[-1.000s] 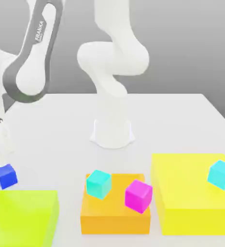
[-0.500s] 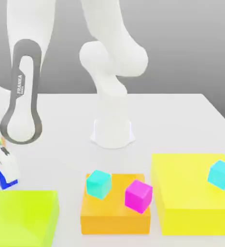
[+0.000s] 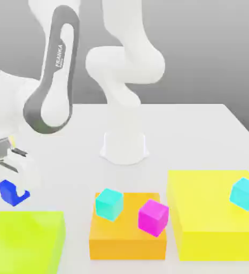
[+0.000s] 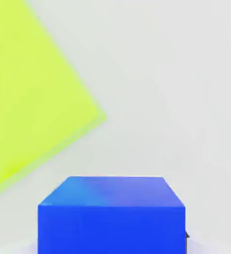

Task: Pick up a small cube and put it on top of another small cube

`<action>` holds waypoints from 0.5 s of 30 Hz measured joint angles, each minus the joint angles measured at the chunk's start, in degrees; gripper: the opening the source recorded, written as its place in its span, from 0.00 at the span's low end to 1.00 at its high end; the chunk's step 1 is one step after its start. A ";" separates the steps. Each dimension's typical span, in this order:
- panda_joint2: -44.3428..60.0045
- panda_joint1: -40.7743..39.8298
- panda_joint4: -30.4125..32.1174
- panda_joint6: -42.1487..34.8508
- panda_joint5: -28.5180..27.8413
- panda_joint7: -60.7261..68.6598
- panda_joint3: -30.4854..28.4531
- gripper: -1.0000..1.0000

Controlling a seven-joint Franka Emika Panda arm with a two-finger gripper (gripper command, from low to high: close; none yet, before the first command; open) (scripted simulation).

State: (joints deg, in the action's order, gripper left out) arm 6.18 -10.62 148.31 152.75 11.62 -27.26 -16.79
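While clamped in the tool (image 3: 18, 188) just above the surface (image 3: 201, 134), near the lime block (image 3: 25, 241): blue cube (image 3: 9, 191), judged rigid, light, smooth; best gripped on opposite flat faces.

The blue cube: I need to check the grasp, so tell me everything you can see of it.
The blue cube is small, deep royal blue, with a smooth matte look and crisp edges. The gripper is shut on it, a white finger covering part of one side. It sits slightly tilted at the exterior view's left, just beyond the lime-yellow block. Whether it touches the table cannot be told. In the hand view its top and front faces show.
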 joint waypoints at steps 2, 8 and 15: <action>-1.39 4.92 -0.66 -1.98 -0.84 1.25 3.54 0.00; -6.28 24.02 -3.79 -9.42 -4.15 5.87 12.90 0.00; -11.48 41.98 -6.92 -16.78 -9.77 9.54 21.92 0.00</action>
State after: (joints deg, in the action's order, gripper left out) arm -5.30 31.36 141.39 135.96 1.85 -17.72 5.13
